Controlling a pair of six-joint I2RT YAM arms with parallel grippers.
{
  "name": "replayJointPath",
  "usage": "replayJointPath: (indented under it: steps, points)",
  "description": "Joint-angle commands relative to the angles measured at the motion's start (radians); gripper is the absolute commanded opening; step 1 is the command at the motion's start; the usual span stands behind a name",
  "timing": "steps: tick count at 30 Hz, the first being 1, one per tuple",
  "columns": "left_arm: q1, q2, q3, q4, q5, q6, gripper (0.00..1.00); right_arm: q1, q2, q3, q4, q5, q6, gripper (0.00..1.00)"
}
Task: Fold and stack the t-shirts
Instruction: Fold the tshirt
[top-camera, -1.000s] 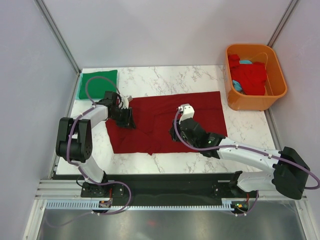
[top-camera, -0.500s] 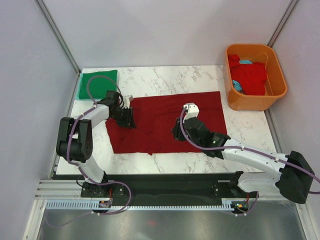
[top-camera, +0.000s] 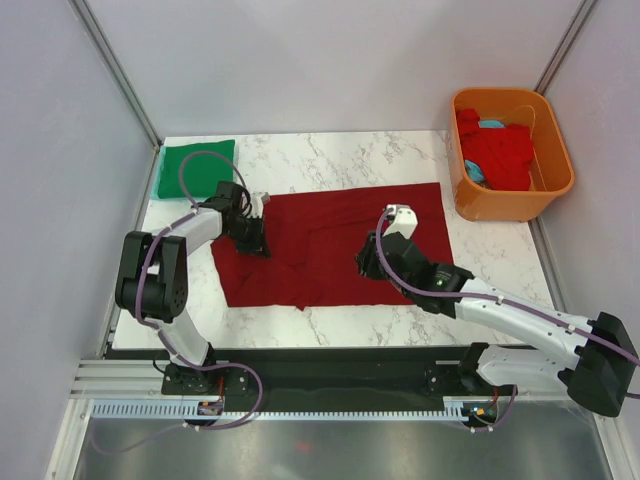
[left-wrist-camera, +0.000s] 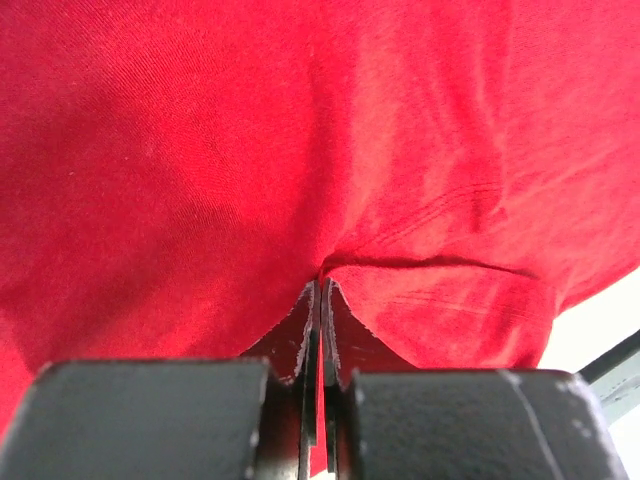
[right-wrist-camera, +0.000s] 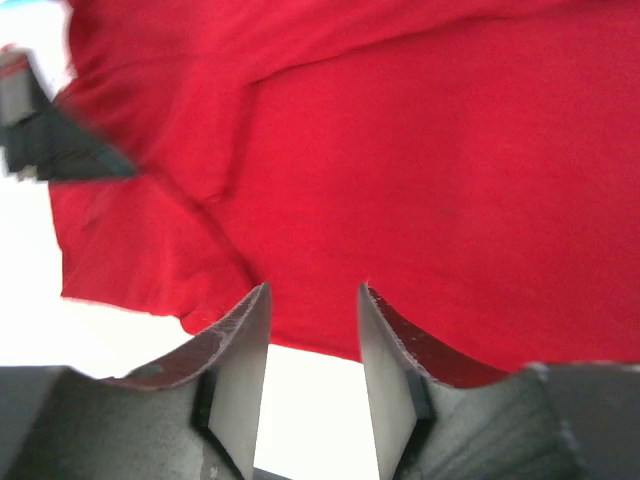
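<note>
Jaws of the left gripper (left-wrist-camera: 320, 288) are clenched on a pinch of the dark maroon t-shirt (top-camera: 320, 240) on its left part. The right gripper (right-wrist-camera: 313, 290) hangs released over the middle of that shirt, grasping nothing. 1 green t-shirt (top-camera: 196, 168) lies folded beyond the maroon shirt's far-left corner. Brighter red t-shirts (top-camera: 500, 152) and a light blue one (top-camera: 490, 125) wait in the orange tub (top-camera: 505, 208) off its far-right corner. So 1 shirt looks done, the maroon one lies spread and seemingly unfolded, and the tub's remain. Since 1 second ago, the left jaws have closed on cloth and the right gripper has shifted over the shirt toward the tub.
</note>
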Motion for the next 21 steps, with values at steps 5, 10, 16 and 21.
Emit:
replayJointPath:
  steps: [5, 10, 16, 21]
  points:
    - [-0.005, -0.158, 0.0, -0.001, -0.062, -0.094, 0.02, -0.08, -0.032, 0.157, -0.547, 0.201, 0.429, 0.54]
    - [-0.006, -0.219, -0.035, -0.001, -0.025, -0.18, 0.02, -0.272, -0.087, 0.07, -0.615, 0.108, 0.483, 0.58]
    - [-0.005, -0.278, -0.061, -0.045, -0.097, -0.23, 0.02, -0.553, -0.072, 0.006, -0.705, 0.026, 0.445, 0.54]
    - [-0.005, -0.296, -0.068, -0.048, -0.089, -0.263, 0.02, -0.612, -0.045, -0.065, -0.713, 0.008, 0.491, 0.5]
